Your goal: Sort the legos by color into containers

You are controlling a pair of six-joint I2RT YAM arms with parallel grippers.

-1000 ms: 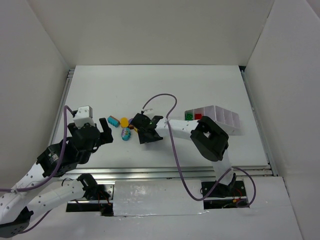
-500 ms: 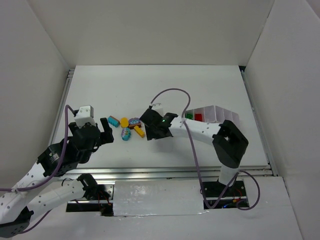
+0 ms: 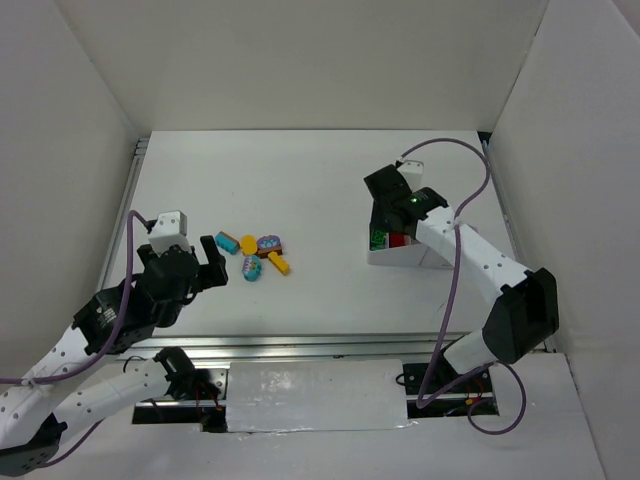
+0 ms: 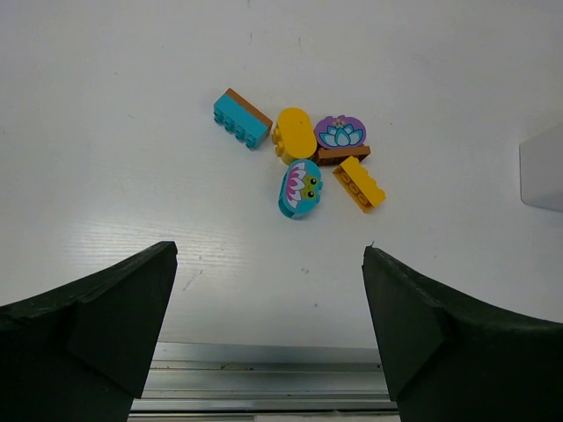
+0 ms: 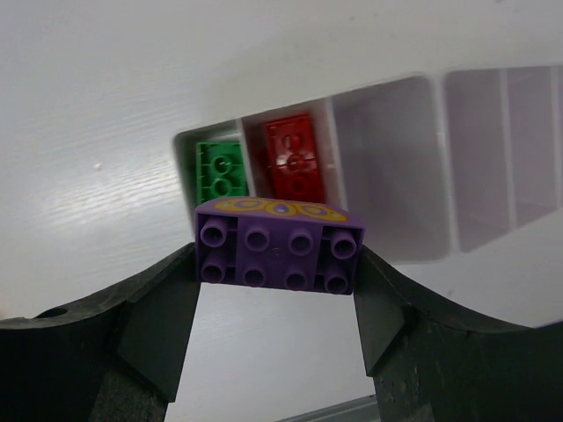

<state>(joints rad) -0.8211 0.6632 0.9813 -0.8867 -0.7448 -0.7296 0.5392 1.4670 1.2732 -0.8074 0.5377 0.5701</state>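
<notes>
The white surface [image 3: 320,180] carries a divided white tray [image 3: 398,256]. Well to the left of the tray lies a tight cluster: an orange brick [image 4: 361,184] nearest it, a purple flower piece [image 4: 339,134] touching a brown brick [image 4: 343,156], a yellow rounded piece [image 4: 296,132], a teal printed piece [image 4: 300,188], and a teal brick [image 4: 240,118] farthest away.

A: Where does the top view sit?
B: High behind the arm bases, facing down over the whole table [image 3: 300,180].
A: And the wrists?
B: Left looks down on the loose legos [image 4: 295,132] from some way up. Right sits close, a purple lego [image 5: 277,255] in front, containers [image 5: 387,158] beyond. The top view covers both.
</notes>
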